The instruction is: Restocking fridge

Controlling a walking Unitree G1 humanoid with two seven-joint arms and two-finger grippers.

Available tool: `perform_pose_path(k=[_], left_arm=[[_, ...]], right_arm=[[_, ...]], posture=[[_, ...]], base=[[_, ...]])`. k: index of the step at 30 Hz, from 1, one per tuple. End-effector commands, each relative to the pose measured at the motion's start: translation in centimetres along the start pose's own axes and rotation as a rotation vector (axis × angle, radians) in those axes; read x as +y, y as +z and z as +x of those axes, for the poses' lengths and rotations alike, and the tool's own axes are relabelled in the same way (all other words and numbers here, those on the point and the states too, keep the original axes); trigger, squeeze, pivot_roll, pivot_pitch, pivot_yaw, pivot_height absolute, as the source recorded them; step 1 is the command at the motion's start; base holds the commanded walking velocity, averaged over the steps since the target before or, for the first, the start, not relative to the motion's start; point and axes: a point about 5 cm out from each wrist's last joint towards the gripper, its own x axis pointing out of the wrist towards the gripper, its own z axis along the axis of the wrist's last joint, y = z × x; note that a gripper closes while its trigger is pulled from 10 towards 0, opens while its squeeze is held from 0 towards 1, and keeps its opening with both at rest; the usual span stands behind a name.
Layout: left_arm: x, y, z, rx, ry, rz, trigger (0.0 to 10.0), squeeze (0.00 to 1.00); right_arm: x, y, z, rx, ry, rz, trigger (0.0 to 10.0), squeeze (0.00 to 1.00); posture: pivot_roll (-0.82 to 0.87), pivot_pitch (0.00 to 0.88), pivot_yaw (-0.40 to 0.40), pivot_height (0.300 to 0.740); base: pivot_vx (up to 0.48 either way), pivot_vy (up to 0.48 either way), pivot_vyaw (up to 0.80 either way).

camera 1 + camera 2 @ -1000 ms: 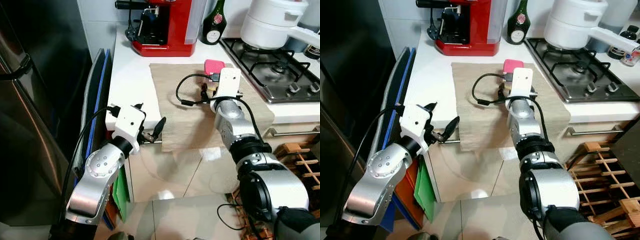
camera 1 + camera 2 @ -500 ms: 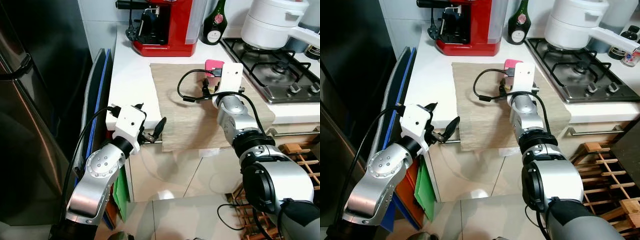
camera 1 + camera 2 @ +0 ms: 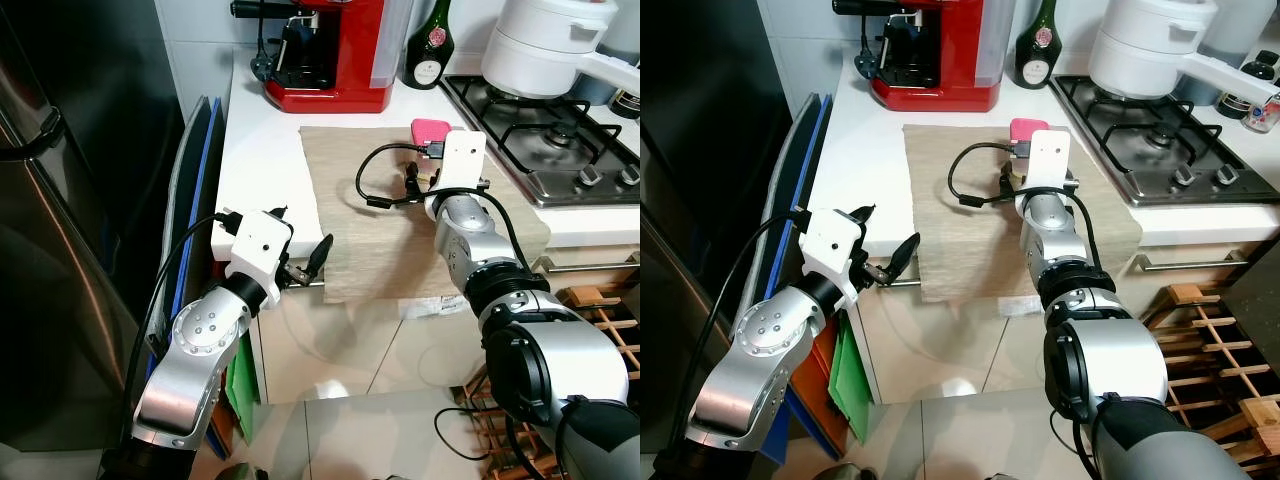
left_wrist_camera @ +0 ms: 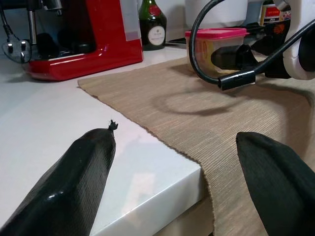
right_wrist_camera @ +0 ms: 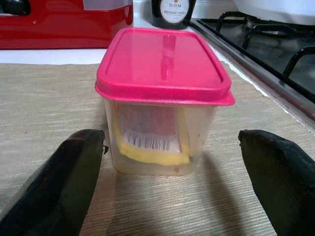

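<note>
Your right claw (image 5: pixel 167 162), fingers apart, faces the clear pink-lidded plastic tub (image 5: pixel 164 98); you're mid-approach, so advance, then clamp.

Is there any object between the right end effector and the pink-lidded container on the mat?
Nothing visible. The right end effector is open and faces the pink-lidded container directly, one finger on each side of it, with only bare beige mat between them.
</note>
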Motion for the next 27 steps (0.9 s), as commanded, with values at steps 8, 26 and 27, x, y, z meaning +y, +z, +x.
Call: perform_pose_path(k=[8, 26, 27], left_arm=[[-0.11, 0.12, 0.21, -0.002, 0.004, 0.0, 10.0, 0.0], [-0.19, 0.06, 0.23, 0.002, 0.008, 0.0, 10.0, 0.0], [-0.2, 0.06, 0.23, 0.002, 0.008, 0.0, 10.0, 0.0]], right_arm=[[-0.04, 0.97, 0.21, -0.024, 0.024, -0.001, 0.0, 0.0], [-0.41, 0.97, 0.24, -0.029, 0.027, -0.016, 0.0, 0.0], [-0.43, 1.0, 0.24, -0.031, 0.027, -0.017, 0.0, 0.0]], posture=[[0.06, 0.024, -0.044, 0.74], [0.06, 0.026, -0.043, 0.74], [0.06, 0.026, -0.043, 0.74]], base=[[0.0, 0.0, 0.0], [0.0, 0.0, 0.0], [0.0, 0.0, 0.0]])
